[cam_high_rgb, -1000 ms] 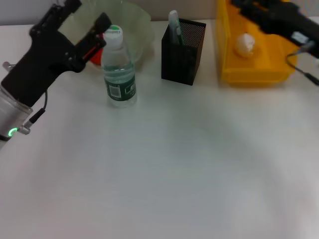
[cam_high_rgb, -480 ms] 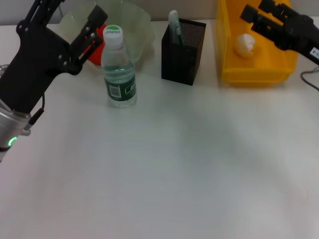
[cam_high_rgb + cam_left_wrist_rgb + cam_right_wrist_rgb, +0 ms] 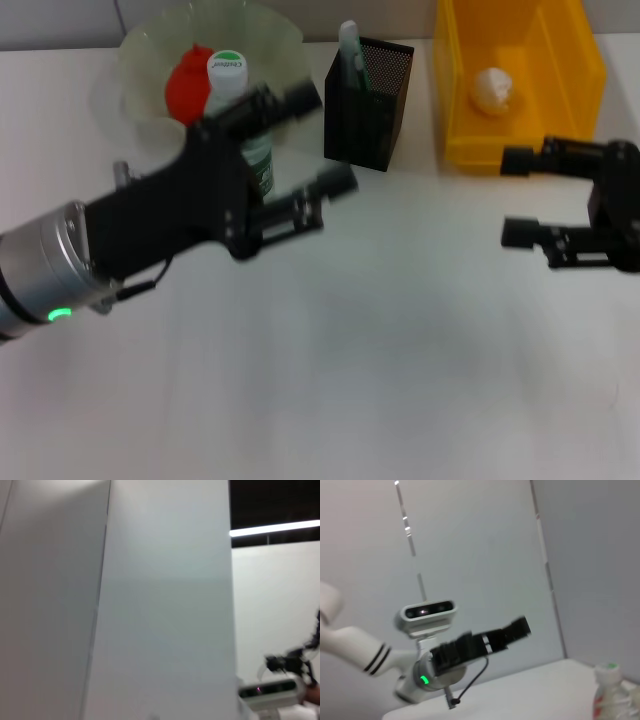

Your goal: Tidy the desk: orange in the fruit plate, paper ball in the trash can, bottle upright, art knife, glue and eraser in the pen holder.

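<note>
The surface (image 3: pixel 350 380) is bare across its near half. By the look of it the task is at its close: every task thing visible already sits where it belongs, so the step in hand is probably the pull-away of both arms, and the next move seems to call only for parking them clear of the bottle.

The trash can (image 3: pixel 455 120) stands at the far right, with the paper ball (image 3: pixel 491 88) inside it. The fruit plate (image 3: pixel 135 65) is at the far left and holds the orange (image 3: pixel 186 83). Between them stands the pen holder (image 3: pixel 368 110), with a pale green-and-white tool poking out of it; whether the art knife, glue and eraser are all in there cannot be told. The bottle (image 3: pixel 238 110) is upright just in front of the fruit plate, its cap up.

The left arm is held well up, stretched across the left half of the surface, its left pincer (image 3: pixel 308 150) pointing toward the pen holder and passing in front of the bottle's lower part. Its fingers are spread wide and carry nothing. The right pincer (image 3: pixel 517 195) hovers in front of the trash can, turned toward the middle of the surface, its two fingers well apart and empty.
</note>
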Controlling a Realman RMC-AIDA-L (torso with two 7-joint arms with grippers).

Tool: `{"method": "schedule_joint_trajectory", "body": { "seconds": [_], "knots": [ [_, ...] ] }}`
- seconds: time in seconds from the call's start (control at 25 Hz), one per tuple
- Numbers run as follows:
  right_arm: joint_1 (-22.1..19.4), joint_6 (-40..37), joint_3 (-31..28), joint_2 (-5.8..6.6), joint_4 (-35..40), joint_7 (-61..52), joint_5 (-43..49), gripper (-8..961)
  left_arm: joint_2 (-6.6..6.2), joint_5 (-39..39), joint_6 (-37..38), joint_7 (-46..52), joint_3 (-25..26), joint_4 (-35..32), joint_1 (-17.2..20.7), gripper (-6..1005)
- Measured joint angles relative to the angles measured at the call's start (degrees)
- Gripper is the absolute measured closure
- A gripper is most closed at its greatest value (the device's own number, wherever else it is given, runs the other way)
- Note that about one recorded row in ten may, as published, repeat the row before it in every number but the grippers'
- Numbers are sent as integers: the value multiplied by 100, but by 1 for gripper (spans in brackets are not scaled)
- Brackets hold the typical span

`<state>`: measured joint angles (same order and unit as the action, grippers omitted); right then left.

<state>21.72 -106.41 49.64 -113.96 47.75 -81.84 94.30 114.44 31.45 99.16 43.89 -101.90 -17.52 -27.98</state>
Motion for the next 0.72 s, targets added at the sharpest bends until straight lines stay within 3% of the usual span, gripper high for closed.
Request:
{"method": "schedule_joint_trajectory", "body": {
  "seconds": [0.32, 0.72],
  "knots": [
    [-239, -381, -103, -88, -80, 604, 96, 152, -15, 1147, -123, 505, 475, -31, 69, 216],
    [-176, -491, -324, -199, -324, 1036, 72, 152, -39, 1262, -183, 641, 503, -45, 55, 216]
  ]
}}
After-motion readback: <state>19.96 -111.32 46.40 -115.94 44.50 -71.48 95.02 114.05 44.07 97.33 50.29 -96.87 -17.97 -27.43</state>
